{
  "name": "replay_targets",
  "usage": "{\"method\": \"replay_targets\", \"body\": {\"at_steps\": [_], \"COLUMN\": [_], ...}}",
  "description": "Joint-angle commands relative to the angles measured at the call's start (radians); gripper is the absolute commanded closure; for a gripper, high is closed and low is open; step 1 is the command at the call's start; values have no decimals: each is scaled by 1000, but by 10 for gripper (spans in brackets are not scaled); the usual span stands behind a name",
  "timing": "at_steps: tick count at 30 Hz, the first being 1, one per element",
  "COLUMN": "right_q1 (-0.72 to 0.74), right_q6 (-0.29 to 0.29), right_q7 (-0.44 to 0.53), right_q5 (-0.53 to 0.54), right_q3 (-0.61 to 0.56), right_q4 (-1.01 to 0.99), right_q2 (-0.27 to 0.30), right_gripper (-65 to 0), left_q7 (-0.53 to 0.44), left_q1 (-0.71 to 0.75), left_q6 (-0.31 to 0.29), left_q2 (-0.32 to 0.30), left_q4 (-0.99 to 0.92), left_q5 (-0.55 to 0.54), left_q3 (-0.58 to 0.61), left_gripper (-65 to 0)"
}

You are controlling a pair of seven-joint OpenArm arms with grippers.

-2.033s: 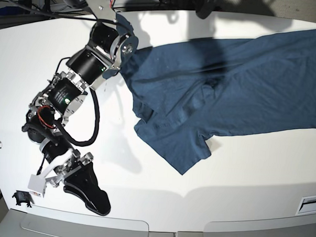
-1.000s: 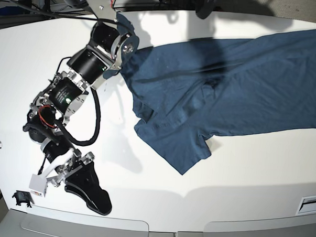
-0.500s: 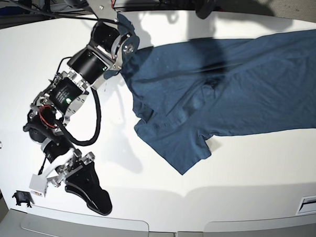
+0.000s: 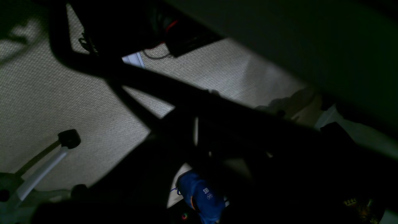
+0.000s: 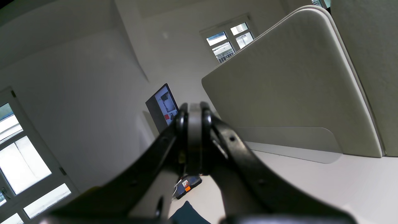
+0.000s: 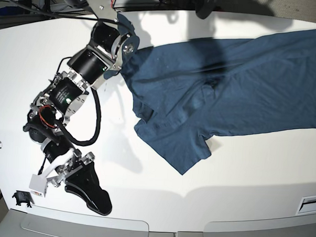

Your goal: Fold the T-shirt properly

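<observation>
T-shirt [image 6: 227,95] rumpled on white table [image 6: 196,204], right end effector [image 6: 94,197] pressed together (empty), left unseen.

The large dark navy-blue cotton T-shirt [image 6: 217,89] lies spread on the white surface [image 6: 250,170], filling its far right. The black right arm [image 6: 69,99] stretches along the left, its near end beside the near edge.

Looks to me like office turned robotics lab. I see grey fabric desk divider [image 5: 289,90] behind white table [image 6: 239,169], monitor [image 5: 162,107] against plain white wall, paned windows [image 5: 231,39], carpet floor [image 4: 43,93], chair leg with caster [image 4: 69,138].
</observation>
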Motion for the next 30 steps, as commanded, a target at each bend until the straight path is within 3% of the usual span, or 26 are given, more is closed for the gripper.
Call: {"method": "replay_targets", "body": {"at_steps": [1, 30], "right_q1": [31, 31], "right_q6": [3, 3], "right_q7": [23, 23], "right_q5": [26, 25], "right_q3": [-4, -4], "right_q4": [14, 14], "right_q2": [2, -13], "right_gripper": [0, 0], "left_q7": [-15, -14], "left_q1": [3, 3], "left_q6": [-34, -33], "left_q2": [18, 19], "left_q4": [2, 2], "left_q5": [-5, -6], "left_q3": [2, 2], "left_gripper": [0, 0]}}
